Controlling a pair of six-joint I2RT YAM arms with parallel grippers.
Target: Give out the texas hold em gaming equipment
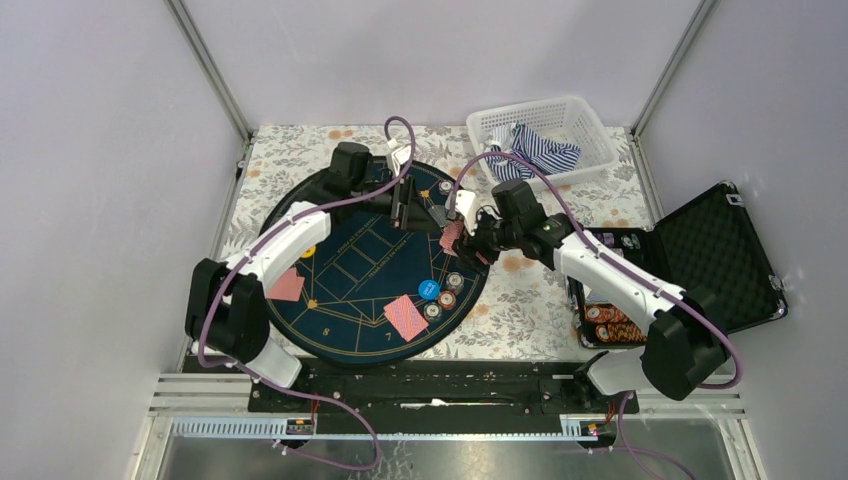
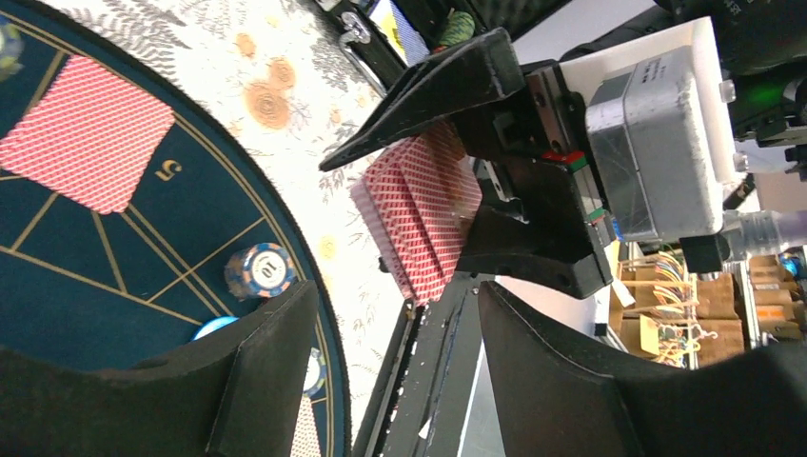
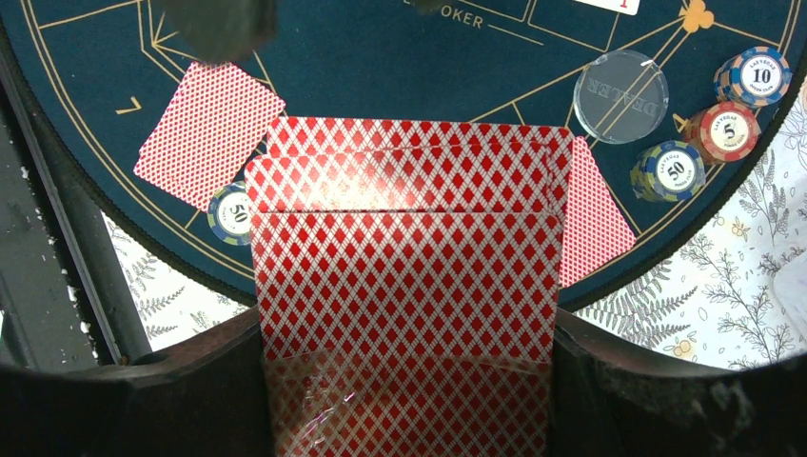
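As the overhead camera looks down, the round navy poker mat point(image 1: 345, 325) sits on a floral tablecloth point(image 1: 520, 310), and both arms meet at its far right side. The left gripper point(image 1: 405, 208) hangs over the far part of the mat, just beside the right gripper point(image 1: 462, 240), which is clamped on a stack of red-backed cards point(image 1: 450, 236) above the mat's right edge. Face-down cards lie in three places on the felt: near the left edge point(image 1: 287, 285), near the front point(image 1: 406, 318) and near the right edge. A blue disc point(image 1: 428, 290) and a few poker chips point(image 1: 446, 298) sit just beside those front cards, and an orange disc point(image 1: 308, 251) is over on the left. An open black case point(image 1: 700, 250) at the right has orange-white chips point(image 1: 605, 320) in it. A white basket point(image 1: 590, 120) with striped cloth is at the far right corner.

Left wrist view: its own fingers point(image 2: 276, 381) stand apart with nothing between them, so it's open. Straight ahead, the stack point(image 2: 419, 214) is pinched in the other gripper, off the mat's edge and slightly fanned. A "10" chip point(image 2: 259, 271) sits on the felt.

Right wrist view: the stack point(image 3: 404, 286) fills the gap between the fingers point(image 3: 143, 400), held flat above the mat. Beyond it the disc point(image 3: 620, 95) reads DEALER and looks see-through, with 10, 5 and 50 chips next to it, and another 50 chip point(image 3: 233, 214) sits left, touching a card.
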